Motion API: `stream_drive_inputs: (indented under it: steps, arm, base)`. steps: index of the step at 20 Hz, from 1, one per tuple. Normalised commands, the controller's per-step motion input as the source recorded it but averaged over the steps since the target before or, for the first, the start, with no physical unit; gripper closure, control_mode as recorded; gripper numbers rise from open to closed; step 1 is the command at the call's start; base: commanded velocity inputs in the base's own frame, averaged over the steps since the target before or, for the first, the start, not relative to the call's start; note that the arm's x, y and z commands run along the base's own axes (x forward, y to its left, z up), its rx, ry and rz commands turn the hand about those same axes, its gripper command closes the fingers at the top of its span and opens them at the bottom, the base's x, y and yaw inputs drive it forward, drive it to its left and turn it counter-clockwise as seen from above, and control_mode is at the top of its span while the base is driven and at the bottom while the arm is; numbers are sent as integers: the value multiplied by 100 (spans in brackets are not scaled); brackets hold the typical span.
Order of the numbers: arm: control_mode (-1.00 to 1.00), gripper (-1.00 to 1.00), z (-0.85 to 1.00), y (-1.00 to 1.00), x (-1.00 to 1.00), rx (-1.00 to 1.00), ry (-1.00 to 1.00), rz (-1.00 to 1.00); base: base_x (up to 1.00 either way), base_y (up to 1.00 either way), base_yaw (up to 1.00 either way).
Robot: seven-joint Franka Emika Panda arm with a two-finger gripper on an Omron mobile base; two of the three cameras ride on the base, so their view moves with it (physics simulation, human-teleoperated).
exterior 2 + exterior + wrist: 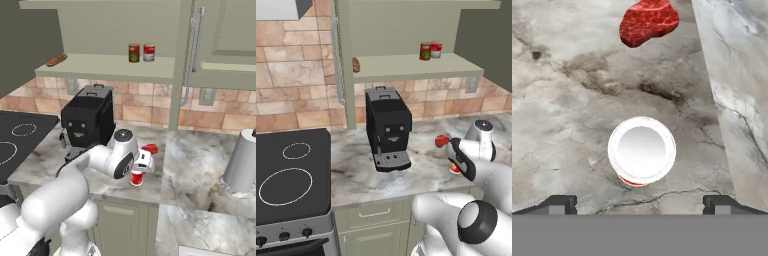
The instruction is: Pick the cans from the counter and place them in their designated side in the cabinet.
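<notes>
A red can with a pale top (642, 149) stands upright on the marbled counter (567, 115), straight below my gripper (639, 205). Its fingertips (559, 204) are spread wide, so the gripper is open and holds nothing. From the base, the same can (136, 177) (454, 169) peeks out under the hand (144, 161). Two more cans stand side by side on the cabinet shelf (406, 67): a dark one with a red-and-green label (425, 51) (134, 52) and a red one with a white band (436, 49) (149, 52).
A red lumpy piece (648, 20) (149, 148) lies on the counter just beyond the can. A black coffee machine (387, 127) stands under the shelf, the stovetop (291, 172) to its left. A paper towel roll (242, 162) stands far right. A brown loaf (56, 60) rests on the shelf's left end.
</notes>
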Motion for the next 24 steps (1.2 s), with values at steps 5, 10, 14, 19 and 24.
stream_drive_inputs:
  steps: [5,10,14,19,24]
  arm:
    - [-100,-100,-16,0,18,0,1,0]
    - [-100,-100,-18,-5,14,0,1,0]
    - [-100,-100,-20,-4,12,0,1,0]
    - [-100,-100,-21,-1,10,0,1,0]
    - [-100,100,-19,-1,8,0,0,0]
  base:
    - [0,0,0]
    - [0,0,0]
    - [0,0,0]
    - [0,0,0]
    - [0,0,0]
